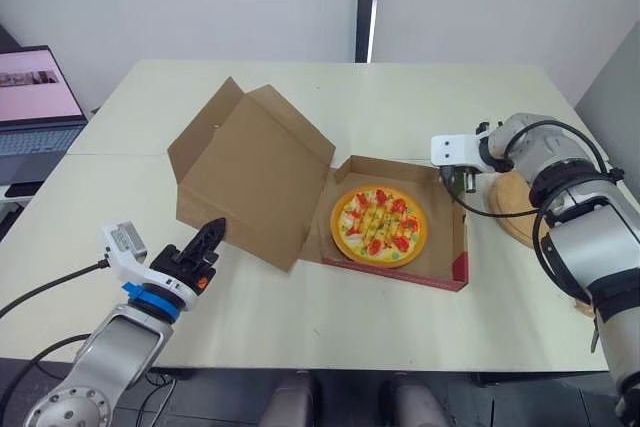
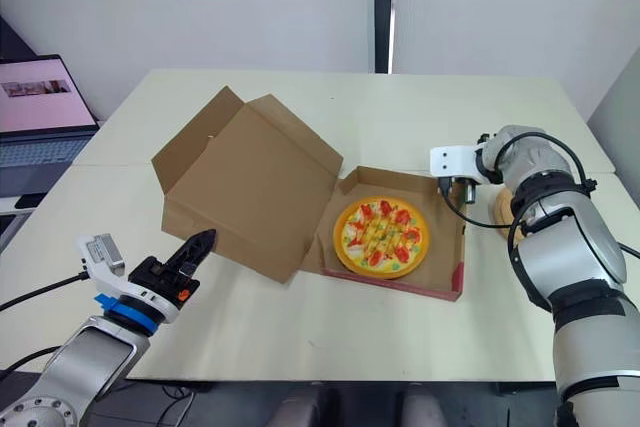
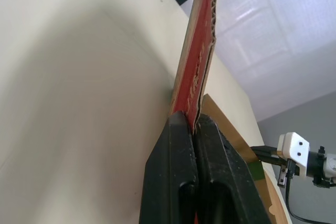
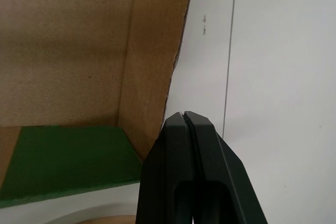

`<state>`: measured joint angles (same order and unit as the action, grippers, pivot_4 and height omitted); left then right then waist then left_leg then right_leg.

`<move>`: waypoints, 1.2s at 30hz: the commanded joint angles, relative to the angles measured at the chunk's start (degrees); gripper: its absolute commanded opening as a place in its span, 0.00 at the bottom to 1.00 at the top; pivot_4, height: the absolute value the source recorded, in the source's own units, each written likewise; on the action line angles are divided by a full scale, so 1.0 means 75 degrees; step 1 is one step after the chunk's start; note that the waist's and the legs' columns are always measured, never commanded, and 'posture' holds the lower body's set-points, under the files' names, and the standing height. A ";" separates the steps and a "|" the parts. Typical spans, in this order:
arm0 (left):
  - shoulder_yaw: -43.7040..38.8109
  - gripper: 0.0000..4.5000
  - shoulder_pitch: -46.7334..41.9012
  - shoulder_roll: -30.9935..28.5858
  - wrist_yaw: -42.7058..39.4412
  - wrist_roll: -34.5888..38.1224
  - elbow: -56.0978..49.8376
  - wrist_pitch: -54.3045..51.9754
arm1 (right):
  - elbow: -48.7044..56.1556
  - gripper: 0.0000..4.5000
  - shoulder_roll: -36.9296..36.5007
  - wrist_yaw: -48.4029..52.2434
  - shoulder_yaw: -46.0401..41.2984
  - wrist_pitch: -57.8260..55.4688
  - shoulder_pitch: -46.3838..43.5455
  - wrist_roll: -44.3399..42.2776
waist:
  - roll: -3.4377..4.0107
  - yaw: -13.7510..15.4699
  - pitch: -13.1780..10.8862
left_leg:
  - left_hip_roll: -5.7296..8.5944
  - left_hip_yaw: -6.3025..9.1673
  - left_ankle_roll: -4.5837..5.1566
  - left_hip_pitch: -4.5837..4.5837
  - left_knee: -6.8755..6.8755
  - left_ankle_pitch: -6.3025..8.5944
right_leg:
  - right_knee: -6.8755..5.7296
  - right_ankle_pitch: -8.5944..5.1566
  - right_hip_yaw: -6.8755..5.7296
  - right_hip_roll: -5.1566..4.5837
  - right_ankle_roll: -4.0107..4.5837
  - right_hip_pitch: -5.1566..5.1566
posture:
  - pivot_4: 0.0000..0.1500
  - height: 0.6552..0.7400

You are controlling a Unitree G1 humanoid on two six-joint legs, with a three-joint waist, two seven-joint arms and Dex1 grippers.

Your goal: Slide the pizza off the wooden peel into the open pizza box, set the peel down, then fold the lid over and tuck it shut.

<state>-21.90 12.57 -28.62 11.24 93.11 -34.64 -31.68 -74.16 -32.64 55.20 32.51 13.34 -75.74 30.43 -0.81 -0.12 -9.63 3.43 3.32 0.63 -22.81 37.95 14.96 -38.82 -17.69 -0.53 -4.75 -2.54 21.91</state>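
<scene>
Pizza box (image 1: 396, 272): sitting open in the middle of the table (image 1: 300, 322), its tray to the right and its lid flung out to the left.
Left gripper (image 1: 216, 227): hovering at the near left, its fingers (image 3: 181, 171) pressing flat together. The tips are meeting the lid's near lower edge, and they are pinching the cardboard.
Lid (image 1: 255, 172): standing up and leaning away to the left, brown inner face showing toward the camera, side flaps sticking out at the far left. Its hinge line is running near to far along the tray's left side.
Pizza (image 1: 379, 225): lying flat inside the tray, already off the peel.
Right gripper (image 1: 467, 183): hanging just outside the tray's far right corner with its fingers closed on nothing.
Peel (image 1: 512, 209): resting on the table at the right, just beyond the tray and partly under the right arm, so it looks set down.
Deciding relation: the lid's free edge is lying to the left of its hinge and right at the left gripper, well apart from the right one. Judging from this, the left arm is the one placed to swing the lid rightward over the pizza.
</scene>
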 commanded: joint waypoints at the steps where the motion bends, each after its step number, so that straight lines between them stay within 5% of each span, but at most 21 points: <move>1: -0.0057 0.00 -0.0408 -0.0458 -0.0432 0.0121 0.0205 -0.0248 | 0.0082 0.01 -0.0080 0.0607 -0.0185 0.0312 -0.0178 -0.0058 | 0.0000 0.0000 0.0000 | 0.0000 0.0002 -0.0002 0.0000 0.0000 -0.0001 | -0.0003 0.0000 0.0000 0.0002 0.0000 0.0001 | 1.00 0.86; 13: 0.0482 0.00 -0.2887 -0.1660 -0.2322 -0.0614 0.2116 -0.1507 | 0.0888 0.01 -0.0531 0.3176 -0.0456 0.0968 0.0276 -0.0458 | 0.0002 -0.0017 -0.0002 | -0.0001 0.0008 -0.0011 -0.0005 -0.0004 -0.0006 | -0.0013 0.0000 0.0001 0.0009 0.0000 0.0017 | 1.00 0.86; 18: 0.0587 0.00 -0.3873 -0.1711 -0.2978 -0.0716 0.2692 -0.1970 | 0.2223 0.01 -0.0816 0.4118 -0.0713 0.0693 0.0816 -0.0935 | 0.0002 -0.0026 -0.0003 | -0.0001 0.0015 -0.0015 -0.0009 -0.0003 -0.0008 | -0.0013 0.0000 -0.0004 0.0009 0.0000 0.0018 | 1.00 0.86; 27: 0.0087 0.00 -0.4932 -0.2361 -0.3517 0.0562 0.3411 -0.3134 | 0.4617 0.01 -0.1400 0.4707 -0.1077 -0.0546 0.2078 -0.1443 | 0.0001 -0.0024 -0.0006 | -0.0001 0.0019 -0.0019 -0.0017 -0.0005 -0.0010 | -0.0020 0.0000 -0.0002 0.0006 0.0000 0.0036 | 1.00 0.86; 36: 0.0641 0.00 -0.5313 -0.2110 -0.4125 -0.0534 0.3585 -0.3362 | 0.7074 0.01 -0.2374 0.4973 -0.1134 -0.2049 0.3383 -0.2607 | -0.0001 0.0026 -0.0008 | 0.0002 0.0021 -0.0019 -0.0021 -0.0004 -0.0010 | -0.0017 0.0001 -0.0002 0.0003 0.0000 0.0037 | 1.00 0.86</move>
<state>-17.52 -25.62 -45.08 -18.05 90.39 -7.63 -57.64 -26.24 -49.06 89.64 25.10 0.81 -50.98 14.34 -0.81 0.08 -9.69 3.46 3.52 0.48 -22.98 37.93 14.89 -38.95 -17.69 -0.59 -4.75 -2.54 22.17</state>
